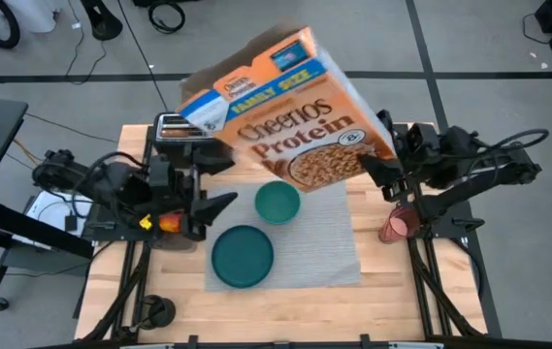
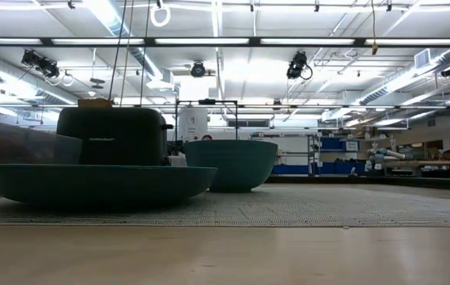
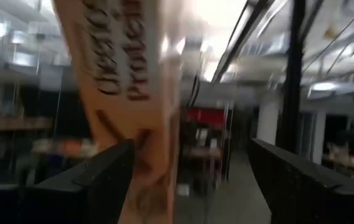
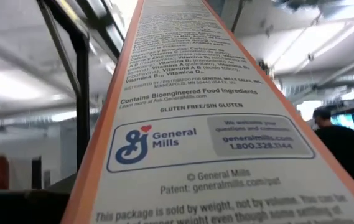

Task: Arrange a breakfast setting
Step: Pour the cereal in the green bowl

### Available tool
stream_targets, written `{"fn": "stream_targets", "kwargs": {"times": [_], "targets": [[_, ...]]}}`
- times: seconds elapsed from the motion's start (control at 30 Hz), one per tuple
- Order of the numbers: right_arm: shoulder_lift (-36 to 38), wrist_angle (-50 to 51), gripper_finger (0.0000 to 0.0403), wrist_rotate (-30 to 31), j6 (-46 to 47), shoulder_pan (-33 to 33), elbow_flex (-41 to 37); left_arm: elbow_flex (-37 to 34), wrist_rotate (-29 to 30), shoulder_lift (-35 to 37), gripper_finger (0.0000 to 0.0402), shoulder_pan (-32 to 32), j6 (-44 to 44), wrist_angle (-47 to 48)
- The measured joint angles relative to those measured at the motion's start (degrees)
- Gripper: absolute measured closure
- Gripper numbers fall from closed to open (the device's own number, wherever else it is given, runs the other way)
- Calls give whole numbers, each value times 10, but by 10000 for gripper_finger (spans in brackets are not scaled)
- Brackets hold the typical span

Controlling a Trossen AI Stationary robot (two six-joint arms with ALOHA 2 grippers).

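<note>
A large orange cereal box (image 1: 290,111) is being held tilted above the far part of a wooden worktop (image 1: 285,301), seen from overhead. The right gripper (image 1: 377,170) is reaching in at the box's right end, and in its wrist view the box's side panel (image 4: 208,143) is filling the space ahead; its fingers appear to be set against the box, though the contact itself is not being shown clearly. The left gripper (image 1: 219,204) is being held spread open just left of the box, with nothing between its fingers (image 3: 96,180); the box (image 3: 127,93) is being seen ahead of them.

A grey ribbed placemat (image 1: 339,242) is lying on the worktop. A round teal plate (image 1: 243,256) is sitting on its near left part, and a smaller teal bowl (image 1: 277,202) is sitting behind it, under the box. A pink cup (image 1: 396,225) is standing right of the mat. A toaster (image 1: 177,128) is standing at the far left, and a small red-orange fruit (image 1: 169,222) is lying beneath the left arm.
</note>
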State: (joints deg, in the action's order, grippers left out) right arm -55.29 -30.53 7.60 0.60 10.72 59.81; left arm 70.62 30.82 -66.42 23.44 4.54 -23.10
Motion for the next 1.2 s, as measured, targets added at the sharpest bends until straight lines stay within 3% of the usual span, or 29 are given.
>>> {"fn": "stream_targets", "kwargs": {"times": [0.33,0.57,0.77,1.2], "targets": [[113,278,116,18,12,0,-4,0,96,51,87,48,-371,425],[181,367,117,30,36,0,-63,0,92,20,96,53,-607,623],[236,409,117,49,46,-12,-122,0,72,-20,97,54,-696,676],[295,511,131,13,58,-45,-192,0,73,-38,98,52,-763,766]]}}
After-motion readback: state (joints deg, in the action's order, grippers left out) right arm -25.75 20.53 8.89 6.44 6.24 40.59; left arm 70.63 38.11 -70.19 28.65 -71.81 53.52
